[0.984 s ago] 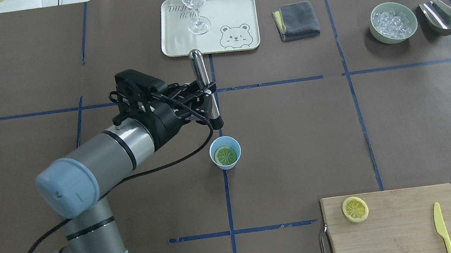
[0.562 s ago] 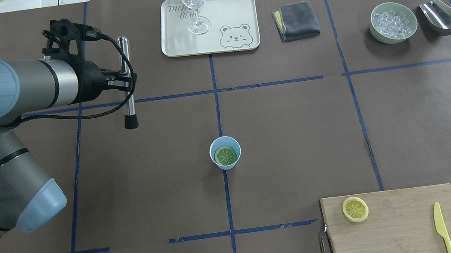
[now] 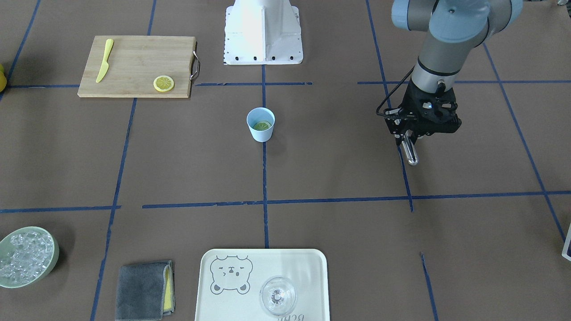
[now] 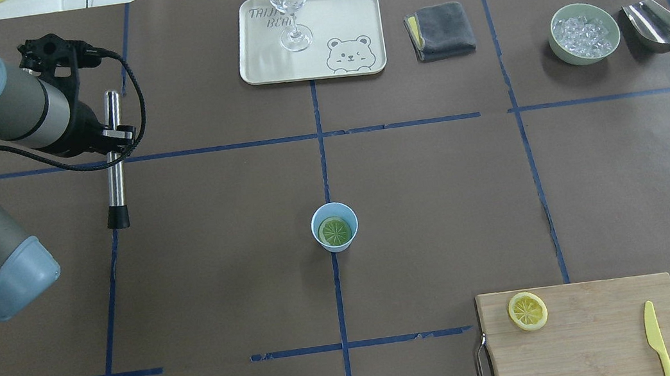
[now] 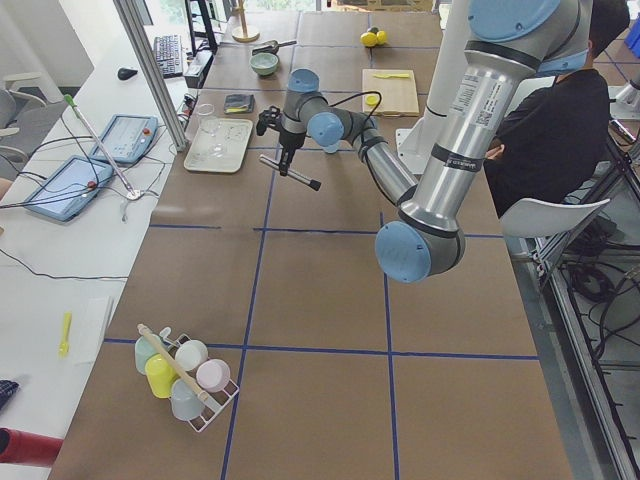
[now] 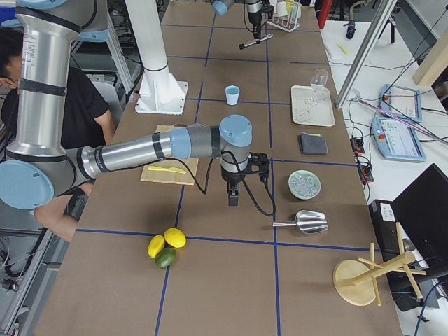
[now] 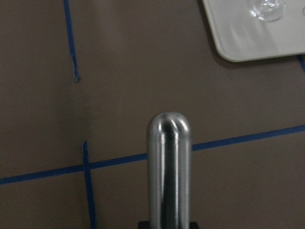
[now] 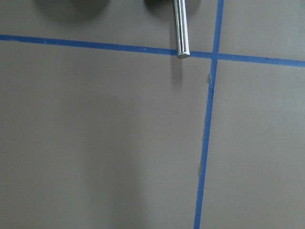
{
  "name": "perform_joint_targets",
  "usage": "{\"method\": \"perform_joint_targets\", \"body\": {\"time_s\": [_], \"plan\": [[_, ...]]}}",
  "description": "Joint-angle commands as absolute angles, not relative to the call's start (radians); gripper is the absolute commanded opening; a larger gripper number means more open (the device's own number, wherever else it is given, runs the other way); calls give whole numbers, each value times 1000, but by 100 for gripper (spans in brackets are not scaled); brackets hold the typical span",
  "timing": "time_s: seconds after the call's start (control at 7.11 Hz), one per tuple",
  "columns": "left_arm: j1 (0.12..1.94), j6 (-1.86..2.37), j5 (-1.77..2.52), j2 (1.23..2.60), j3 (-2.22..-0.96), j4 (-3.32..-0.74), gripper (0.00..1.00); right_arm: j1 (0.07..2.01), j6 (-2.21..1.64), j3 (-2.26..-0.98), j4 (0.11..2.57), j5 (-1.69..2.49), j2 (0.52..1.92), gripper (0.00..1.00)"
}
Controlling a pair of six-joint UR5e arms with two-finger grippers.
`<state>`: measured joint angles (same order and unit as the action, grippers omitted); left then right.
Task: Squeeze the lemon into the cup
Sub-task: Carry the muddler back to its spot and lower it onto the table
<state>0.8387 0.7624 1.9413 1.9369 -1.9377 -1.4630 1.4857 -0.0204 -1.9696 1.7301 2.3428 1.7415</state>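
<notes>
Lemon (image 4: pixel 336 232) in cup (image 3: pixel 260 133) — ice (image 4: pixel 581 34) in bowl (image 4: pixel 586 58)

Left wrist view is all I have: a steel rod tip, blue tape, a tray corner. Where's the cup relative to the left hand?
Observer: The cup stands mid-table, well to the robot's right of the left hand.
Operator: Anything in it?
Observer: A lemon slice lies flat inside.
Operator: Rod's other end?
Observer: The steel rod has a black cap on the end toward the robot.
Operator: Right arm?
Observer: The right hand points down beside the ice bowl; I cannot tell whether it is open or shut.
</notes>
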Motion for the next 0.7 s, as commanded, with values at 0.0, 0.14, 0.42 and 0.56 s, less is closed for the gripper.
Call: {"method": "perform_joint_targets", "body": {"time_s": [0.0, 0.14, 0.42, 0.56], "plan": [[897, 549, 2021, 1843, -1918, -1410, 0, 1512, 37, -1906, 1711, 2344, 1738, 100], [919, 481, 2042, 1803, -1893, -1408, 0, 1514, 32, -1875, 1656, 2350, 1738, 100], [974, 475, 2260, 1793, -1768, -1410, 0, 1514, 31, -1878, 1644, 2350, 1738, 100], [977, 526, 2269, 1787, -1726, -1416, 0, 1516, 29, -1882, 1644, 2352, 1738, 100]]}}
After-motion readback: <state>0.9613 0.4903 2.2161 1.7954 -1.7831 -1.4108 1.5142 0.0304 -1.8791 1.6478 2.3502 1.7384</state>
